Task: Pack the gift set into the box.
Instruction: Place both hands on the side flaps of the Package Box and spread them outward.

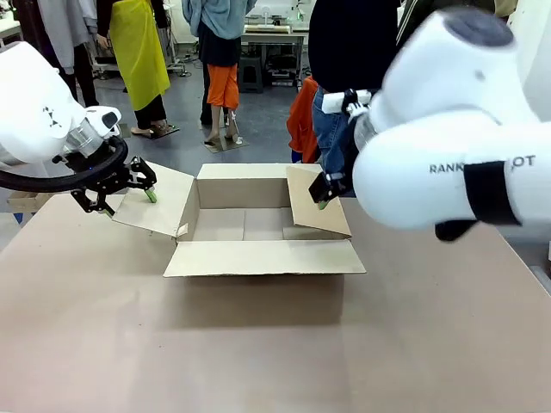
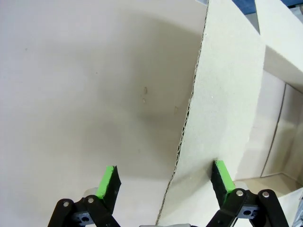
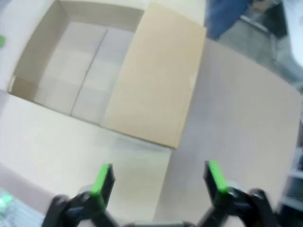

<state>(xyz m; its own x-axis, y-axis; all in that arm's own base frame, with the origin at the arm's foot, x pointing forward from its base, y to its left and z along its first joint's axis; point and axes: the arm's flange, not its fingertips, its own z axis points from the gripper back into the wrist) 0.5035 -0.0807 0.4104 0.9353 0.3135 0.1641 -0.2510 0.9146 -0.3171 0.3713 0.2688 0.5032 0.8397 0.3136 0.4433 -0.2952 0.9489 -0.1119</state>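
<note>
The box [image 1: 258, 258] sits open on the table [image 1: 258, 361], near flap laid flat and floor bare, so packing has not begun and the step in hand looks like spreading the flaps. At the box's left flap [image 1: 155, 202] the left gripper [image 2: 165, 182] straddles the edge with fingers spread, not pinching, while over its right flap [image 1: 318, 215] the right gripper [image 3: 157, 177] hangs spread too, holding nothing. Behind the box stands a person [image 1: 344, 52]; next, I judge, the side flaps want pressing outward so the gift set can go in.

**Table surface and load**

Table [image 1: 258, 344]: plain beige-brown top. One item rests on it, a brown corrugated cardboard box [image 1: 263, 258], slightly left of centre toward the far side. Three flaps open; near flap level, left flap angled upward, right flap folded inward over the opening. Inner floor visible.
</note>
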